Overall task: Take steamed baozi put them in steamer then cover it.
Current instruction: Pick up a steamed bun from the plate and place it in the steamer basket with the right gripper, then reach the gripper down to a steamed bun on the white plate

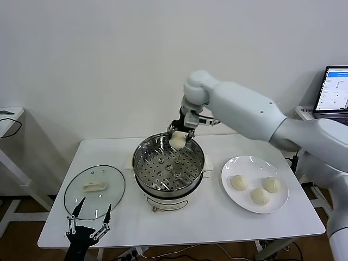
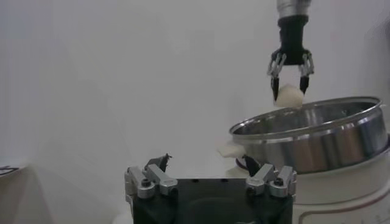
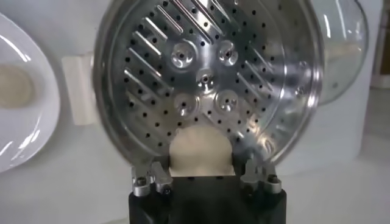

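Observation:
My right gripper is shut on one steamed baozi and holds it over the far rim of the steamer. The bun also shows between the jaws in the right wrist view, above the perforated tray, and from afar in the left wrist view. Three more baozi lie on the white plate at the right. The glass cover lies flat on the table at the left. My left gripper is open and empty at the table's front left, just before the cover.
The steamer stands on a cream-white base in the middle of the white table. A laptop stands on a side table at the far right. A white wall is behind.

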